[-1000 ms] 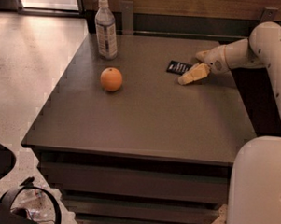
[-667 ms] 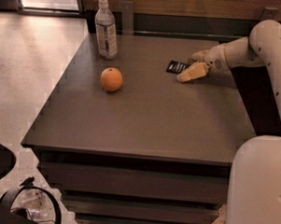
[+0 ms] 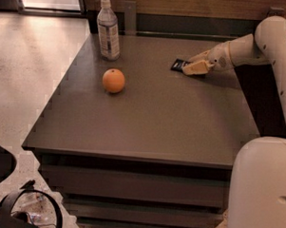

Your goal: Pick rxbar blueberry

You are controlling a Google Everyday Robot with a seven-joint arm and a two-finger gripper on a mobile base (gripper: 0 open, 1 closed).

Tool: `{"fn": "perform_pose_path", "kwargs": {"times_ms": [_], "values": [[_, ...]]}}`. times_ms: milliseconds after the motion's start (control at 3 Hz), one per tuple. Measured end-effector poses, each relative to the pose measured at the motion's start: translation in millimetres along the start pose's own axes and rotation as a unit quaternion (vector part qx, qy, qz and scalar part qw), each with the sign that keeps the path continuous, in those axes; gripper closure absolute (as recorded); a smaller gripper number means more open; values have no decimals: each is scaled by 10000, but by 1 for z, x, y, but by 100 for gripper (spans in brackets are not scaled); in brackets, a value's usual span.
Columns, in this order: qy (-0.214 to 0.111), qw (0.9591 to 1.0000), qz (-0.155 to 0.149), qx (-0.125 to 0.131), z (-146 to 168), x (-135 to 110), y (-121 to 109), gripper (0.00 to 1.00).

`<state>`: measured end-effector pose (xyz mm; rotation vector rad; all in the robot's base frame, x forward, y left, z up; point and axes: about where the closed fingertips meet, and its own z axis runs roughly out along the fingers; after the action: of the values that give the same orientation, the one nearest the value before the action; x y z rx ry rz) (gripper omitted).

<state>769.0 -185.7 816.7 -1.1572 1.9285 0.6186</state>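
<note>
The rxbar blueberry [image 3: 178,65] is a small flat dark bar lying on the brown table [image 3: 157,116] at the far right. My gripper [image 3: 194,64] reaches in from the right, low over the table, at the bar's right end. Its fingers are closed, one on the far side and one tan finger [image 3: 197,68] on the near side of the bar. The bar's right end is hidden by the gripper, and the bar still rests on the table.
An orange [image 3: 113,80] lies left of the table's centre. A clear water bottle [image 3: 108,31] stands at the far left corner. A dark wall panel runs behind the table. My white arm [image 3: 274,41] spans the right side, and my base [image 3: 261,192] fills the lower right.
My gripper has closed at the bar's right end. The bar has shifted slightly toward the far side; the orange and bottle have not moved.
</note>
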Motion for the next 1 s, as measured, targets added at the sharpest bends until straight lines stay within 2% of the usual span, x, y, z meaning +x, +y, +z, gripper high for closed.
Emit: {"fn": "perform_pose_path", "kwargs": {"times_ms": [1000], "values": [[1, 10000, -1, 0, 0, 0, 0, 100]]}}
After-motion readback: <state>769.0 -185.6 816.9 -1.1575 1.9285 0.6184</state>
